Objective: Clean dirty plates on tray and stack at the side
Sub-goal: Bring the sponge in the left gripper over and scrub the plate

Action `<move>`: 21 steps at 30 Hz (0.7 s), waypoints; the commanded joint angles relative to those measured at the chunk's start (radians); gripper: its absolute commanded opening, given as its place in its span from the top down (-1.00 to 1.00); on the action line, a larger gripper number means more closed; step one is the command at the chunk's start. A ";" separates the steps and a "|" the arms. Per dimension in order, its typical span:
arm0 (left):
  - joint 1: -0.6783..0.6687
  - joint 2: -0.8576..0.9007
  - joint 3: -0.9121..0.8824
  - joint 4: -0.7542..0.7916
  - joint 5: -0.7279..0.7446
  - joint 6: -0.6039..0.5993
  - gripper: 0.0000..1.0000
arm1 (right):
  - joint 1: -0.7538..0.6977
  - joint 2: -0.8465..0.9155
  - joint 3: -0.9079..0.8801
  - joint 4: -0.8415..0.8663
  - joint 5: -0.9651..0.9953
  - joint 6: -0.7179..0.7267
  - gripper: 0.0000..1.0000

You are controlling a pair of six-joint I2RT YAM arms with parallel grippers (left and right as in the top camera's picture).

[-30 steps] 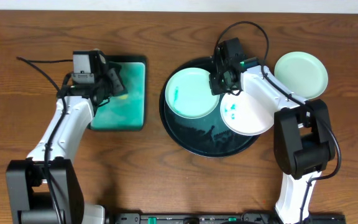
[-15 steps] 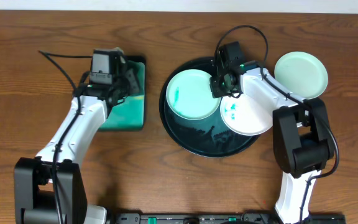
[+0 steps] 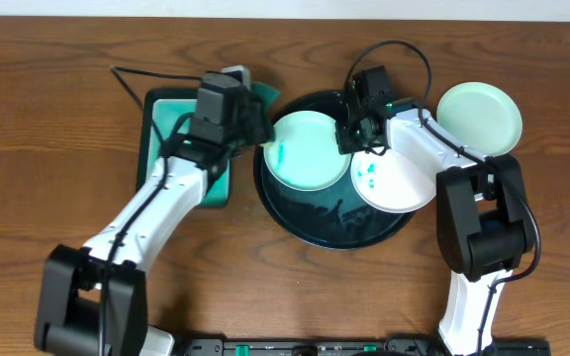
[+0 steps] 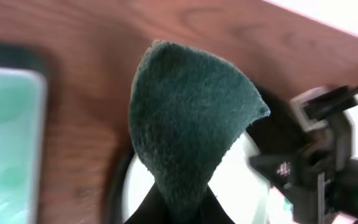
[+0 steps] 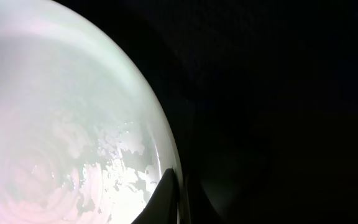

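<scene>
Pinching a dark green pad point(image 4: 191, 124) in the left gripper point(image 3: 249, 123) over the tray point(image 3: 327, 233) at its left rim. Pressing the right gripper point(image 3: 352, 139) together, apparently on the mint plate point(image 3: 310, 153), lying inside that tray.

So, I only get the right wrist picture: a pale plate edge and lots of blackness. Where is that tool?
Observer: The right tool is shut at the right rim of a mint plate lying on the black tray.
Visitor: Is that plate dirty?
Observer: Yes, a teal smudge marks its left side.
Visitor: And the other arm?
Observer: The left tool grips a dark green pad near that plate's left edge.
</scene>
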 commanded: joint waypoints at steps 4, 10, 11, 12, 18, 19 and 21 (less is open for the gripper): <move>-0.081 0.178 0.026 0.121 0.012 -0.235 0.86 | -0.002 0.051 -0.019 0.006 0.025 0.018 0.98; -0.124 0.303 0.026 0.229 0.000 -0.275 0.86 | 0.000 0.051 -0.019 0.006 0.025 0.018 0.98; -0.125 0.316 0.026 0.233 -0.013 -0.275 0.85 | 0.001 0.051 -0.019 0.006 0.025 0.018 0.98; -0.127 0.328 0.026 0.235 -0.031 -0.274 0.86 | 0.002 0.051 -0.019 0.006 0.025 0.018 0.98; -0.126 0.372 0.026 0.171 -0.174 -0.246 0.86 | 0.002 0.051 -0.019 0.006 0.025 0.018 0.98; -0.126 0.372 0.026 0.149 -0.214 -0.223 0.86 | 0.002 0.051 -0.019 0.005 0.025 0.018 0.98; -0.126 0.372 0.026 0.111 -0.285 -0.175 0.86 | 0.002 0.051 -0.019 0.002 0.025 0.018 0.98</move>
